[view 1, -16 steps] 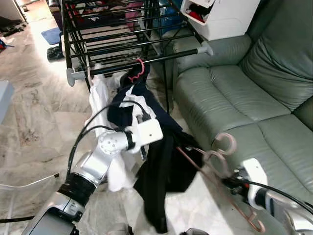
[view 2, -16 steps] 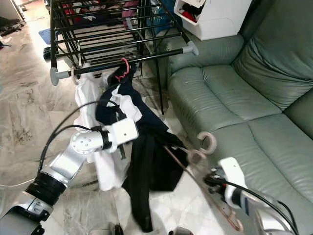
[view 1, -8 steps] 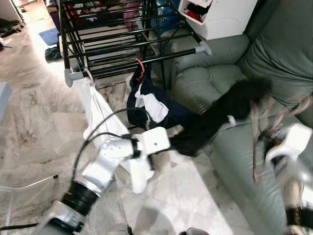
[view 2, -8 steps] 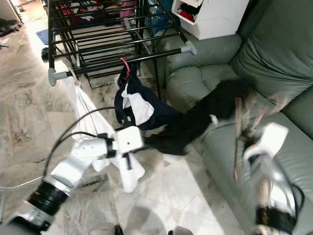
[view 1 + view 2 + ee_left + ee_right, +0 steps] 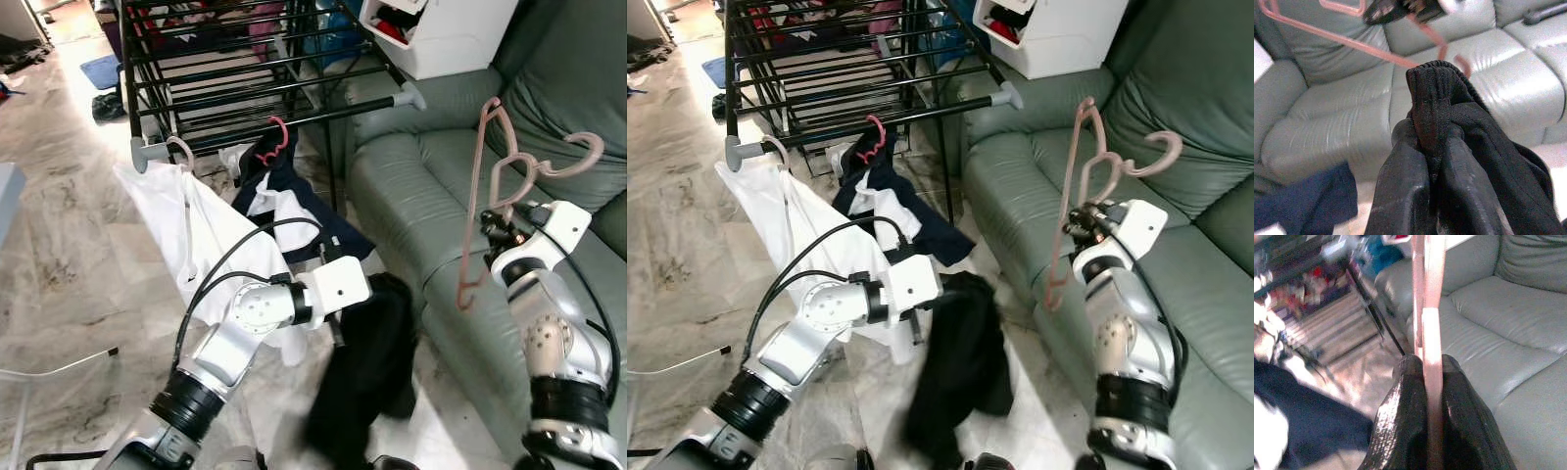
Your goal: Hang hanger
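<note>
Big grey-green sofa [image 5: 460,186] off to the outer side of the right fingers, with a black drying rack [image 5: 235,78] standing well beyond both sets of fingertips on the marble floor [image 5: 59,225]. On the rack's near rail, hanging: a white shirt [image 5: 211,245] on a pale hook and a navy-and-white garment [image 5: 284,201] on a red hanger [image 5: 277,137]. White box [image 5: 441,34] perched on the sofa arm, past the right fingers. Closer in, a black garment [image 5: 367,362] drooping straight down from the left gripper [image 5: 1425,147], fingers pinched together on a bunched ribbed edge of it, cloth poking up between the fingertips and the rest trailing to the floor below. Then the pink hanger [image 5: 509,171], just the one, held up in the air over the sofa seat, hook pointing up and away above the right gripper [image 5: 1432,377]. Right fingers [image 5: 1405,396] clamped tight on the flat pink strip, one on each side. Hanger well apart from the rack rail, not on it yet.
</note>
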### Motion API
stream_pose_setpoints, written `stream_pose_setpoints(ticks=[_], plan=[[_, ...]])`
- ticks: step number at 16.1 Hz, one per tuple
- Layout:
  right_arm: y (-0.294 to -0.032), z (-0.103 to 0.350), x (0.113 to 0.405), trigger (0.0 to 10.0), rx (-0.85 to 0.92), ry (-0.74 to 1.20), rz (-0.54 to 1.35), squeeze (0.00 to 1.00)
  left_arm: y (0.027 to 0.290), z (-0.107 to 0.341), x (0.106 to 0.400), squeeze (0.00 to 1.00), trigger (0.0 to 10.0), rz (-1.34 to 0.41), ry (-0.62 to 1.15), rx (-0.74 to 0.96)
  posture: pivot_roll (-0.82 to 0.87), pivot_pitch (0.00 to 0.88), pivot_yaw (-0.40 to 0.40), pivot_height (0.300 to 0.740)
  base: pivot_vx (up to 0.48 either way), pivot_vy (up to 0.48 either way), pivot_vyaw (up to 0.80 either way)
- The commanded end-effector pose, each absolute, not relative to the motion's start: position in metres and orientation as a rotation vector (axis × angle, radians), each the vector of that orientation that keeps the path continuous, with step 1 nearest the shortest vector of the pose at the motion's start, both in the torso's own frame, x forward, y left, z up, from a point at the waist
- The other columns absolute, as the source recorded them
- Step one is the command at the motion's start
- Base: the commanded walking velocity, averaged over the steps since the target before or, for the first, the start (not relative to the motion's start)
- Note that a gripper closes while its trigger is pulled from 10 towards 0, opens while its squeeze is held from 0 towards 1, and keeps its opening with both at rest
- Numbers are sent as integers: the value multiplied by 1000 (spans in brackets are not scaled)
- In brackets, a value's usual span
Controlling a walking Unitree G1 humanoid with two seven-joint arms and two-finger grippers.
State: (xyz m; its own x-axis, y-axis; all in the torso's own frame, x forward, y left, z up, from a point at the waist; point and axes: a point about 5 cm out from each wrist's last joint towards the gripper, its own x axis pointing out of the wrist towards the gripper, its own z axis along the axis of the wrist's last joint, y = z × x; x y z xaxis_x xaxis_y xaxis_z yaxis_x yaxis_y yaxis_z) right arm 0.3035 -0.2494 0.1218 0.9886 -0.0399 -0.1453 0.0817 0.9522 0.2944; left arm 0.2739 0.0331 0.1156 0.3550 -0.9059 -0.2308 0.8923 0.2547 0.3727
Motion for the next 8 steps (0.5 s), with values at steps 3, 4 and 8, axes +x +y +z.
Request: stream_pose_setpoints(ticks=[3, 4, 8], plan=[[-247, 105, 273, 10000, -84, 316, 313, 0, 57, 120, 291, 0, 10000, -1213, -11, 568, -77, 0, 30, 740, 0, 0, 0], [-251, 104, 261, 10000, -156, 363, 417, 0, 68, 114, 292, 0, 10000, -1254, 23, 659, -80, 0, 34, 740, 0, 0, 0], [-269, 118, 236, 10000, -271, 497, 708, 0, 119, 86, 298, 0, 10000, -1345, 286, 931, -74, 0, 51, 740, 0, 0, 0]])
